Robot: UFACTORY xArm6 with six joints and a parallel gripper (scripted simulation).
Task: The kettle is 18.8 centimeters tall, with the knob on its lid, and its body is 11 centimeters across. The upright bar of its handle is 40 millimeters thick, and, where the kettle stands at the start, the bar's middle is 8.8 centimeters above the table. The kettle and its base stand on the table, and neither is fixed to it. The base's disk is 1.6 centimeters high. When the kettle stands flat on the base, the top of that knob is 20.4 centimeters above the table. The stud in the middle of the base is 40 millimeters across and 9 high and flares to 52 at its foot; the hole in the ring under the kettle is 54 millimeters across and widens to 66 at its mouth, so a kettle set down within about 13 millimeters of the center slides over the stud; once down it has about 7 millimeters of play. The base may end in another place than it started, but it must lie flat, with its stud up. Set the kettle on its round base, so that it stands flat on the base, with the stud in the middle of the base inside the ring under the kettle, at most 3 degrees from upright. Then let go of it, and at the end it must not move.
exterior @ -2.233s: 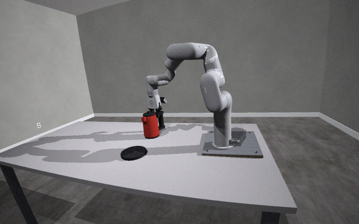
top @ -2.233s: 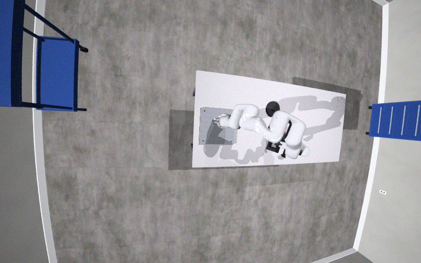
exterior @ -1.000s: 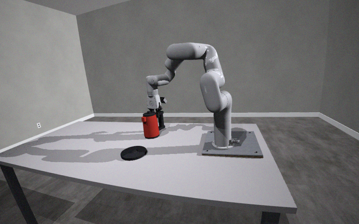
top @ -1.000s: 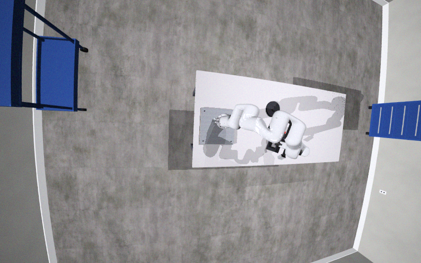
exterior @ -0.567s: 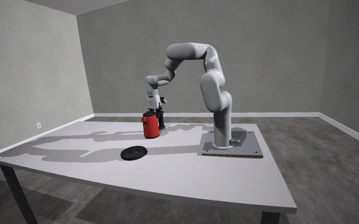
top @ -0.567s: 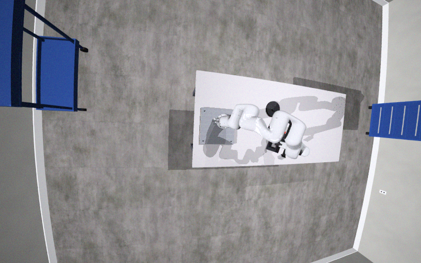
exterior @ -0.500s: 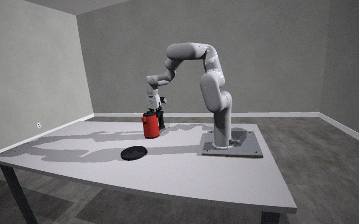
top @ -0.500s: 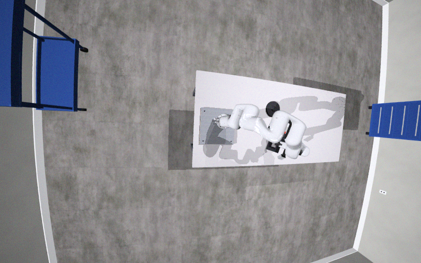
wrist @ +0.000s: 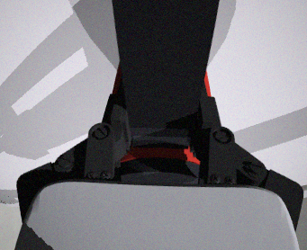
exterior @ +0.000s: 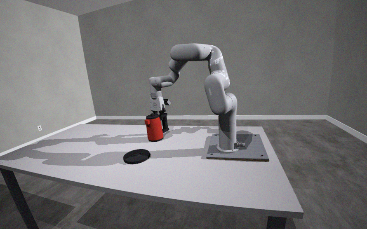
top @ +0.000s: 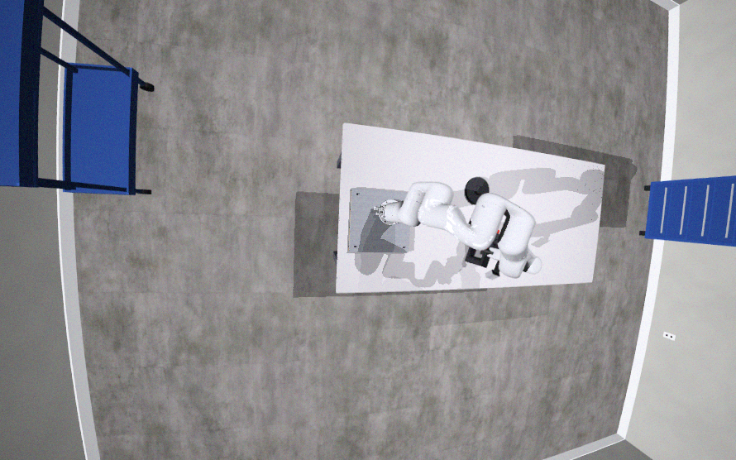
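1. Red kettle stands upright on the white surface, directly below our pincer.
2. We see the pincer clamped partway shut on the kettle's black handle.
3. The round base lies well apart, nearer the front edge.

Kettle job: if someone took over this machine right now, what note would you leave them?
Gripper: shut on the black handle of the red kettle.
Kettle: upright, at or just above the table; whether it has lifted cannot be told.
Round base: flat on the table, apart from the kettle, nearer the front edge.
Done: grasp only.
Left: lift, carry over the base, lower onto its middle, let go.
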